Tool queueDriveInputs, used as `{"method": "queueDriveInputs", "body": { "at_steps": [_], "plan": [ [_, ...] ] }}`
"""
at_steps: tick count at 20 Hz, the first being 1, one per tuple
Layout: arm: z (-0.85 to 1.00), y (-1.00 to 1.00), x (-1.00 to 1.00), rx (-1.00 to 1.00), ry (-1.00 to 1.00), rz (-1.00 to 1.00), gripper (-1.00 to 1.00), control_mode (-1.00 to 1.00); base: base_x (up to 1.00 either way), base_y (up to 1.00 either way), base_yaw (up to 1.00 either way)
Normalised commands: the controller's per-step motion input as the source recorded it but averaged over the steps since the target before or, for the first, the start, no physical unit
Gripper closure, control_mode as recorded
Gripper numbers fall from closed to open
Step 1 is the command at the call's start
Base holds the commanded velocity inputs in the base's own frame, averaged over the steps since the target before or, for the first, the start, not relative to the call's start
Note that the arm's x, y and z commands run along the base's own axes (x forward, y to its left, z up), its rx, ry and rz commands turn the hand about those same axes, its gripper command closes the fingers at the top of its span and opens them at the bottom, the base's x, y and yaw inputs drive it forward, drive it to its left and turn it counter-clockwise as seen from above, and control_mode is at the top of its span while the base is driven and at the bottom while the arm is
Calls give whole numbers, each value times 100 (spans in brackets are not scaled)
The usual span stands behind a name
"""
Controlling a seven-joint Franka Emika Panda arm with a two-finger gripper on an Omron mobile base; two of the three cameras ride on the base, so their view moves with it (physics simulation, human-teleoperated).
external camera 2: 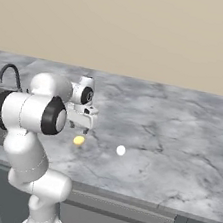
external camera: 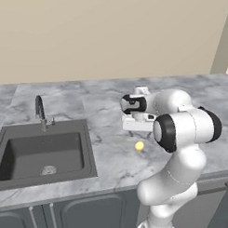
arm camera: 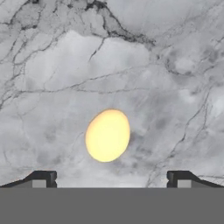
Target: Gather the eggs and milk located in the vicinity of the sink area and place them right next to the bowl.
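Hovering above the counter (external camera: pixel 110 153), the end effector (arm camera: pixel 109 179), tips spread wide, frames a yellow egg (arm camera: pixel 107 135).

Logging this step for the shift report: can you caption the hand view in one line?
Hand view: open tool poised above a yellow egg lying on the grey marble counter.

A plain beige wall (external camera: pixel 114 36) is seen behind a grey marble counter (external camera: pixel 102 111) veined in darker grey. Dark grey cabinet doors (external camera: pixel 84 212) are set below the counter's front edge.
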Motion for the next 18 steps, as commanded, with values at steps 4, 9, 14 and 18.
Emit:
{"method": "queueDriveInputs", "body": {
  "at_steps": [4, 9, 14, 18],
  "plan": [
    [-14, -1, 2, 0, 0, -2, -100, -100, 0, 0, 0],
    [-15, 0, 24, 0, 5, 0, -100, -100, 0, 0, 0],
    [-35, 0, 4, 0, 9, 0, -100, -100, 0, 0, 0],
    [-43, -2, 0, 0, 12, -1, -100, -100, 0, 0, 0]
  ]
}}
